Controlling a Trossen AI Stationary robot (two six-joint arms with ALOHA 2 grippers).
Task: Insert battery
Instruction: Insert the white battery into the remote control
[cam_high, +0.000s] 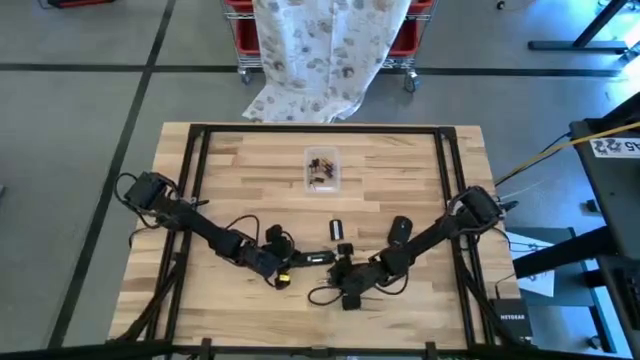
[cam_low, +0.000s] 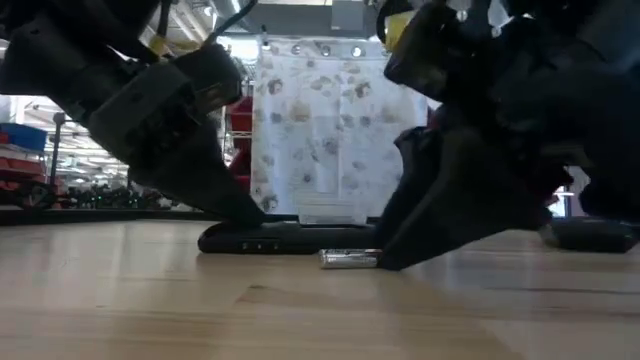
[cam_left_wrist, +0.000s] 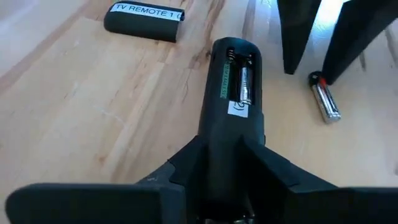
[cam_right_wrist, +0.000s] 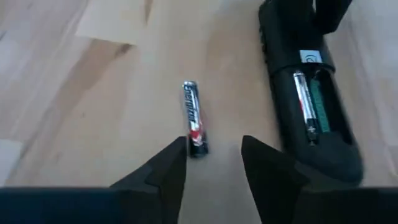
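A black remote (cam_left_wrist: 231, 93) lies back up on the table, its battery compartment (cam_left_wrist: 239, 78) open with one battery inside. My left gripper (cam_left_wrist: 230, 149) is shut on the remote. A loose AAA battery (cam_right_wrist: 194, 118) lies on the wood beside the remote. My right gripper (cam_right_wrist: 213, 149) is open and low over the table, its fingertips on either side of the battery's near end without touching it. The remote's cover (cam_left_wrist: 144, 20), labelled TV REMOTE 1, lies apart on the table. In the high view both grippers (cam_high: 283, 265) (cam_high: 343, 272) meet near the table's front middle. My left gripper pinches the remote's two long sides (cam_left_wrist: 231, 134) between its fingers, on the half away from the open compartment. The fingers (cam_left_wrist: 186, 155) slant down from the table's left, roughly along the remote. The remote rests flat on the table (cam_low: 290, 238).
A clear plastic box (cam_high: 322, 170) with several small items sits at the table's far middle. A second dark device (cam_high: 400, 232) lies right of centre. Cables trail around both arms at the near edge. Black frame rails (cam_high: 447, 170) run along the table's sides.
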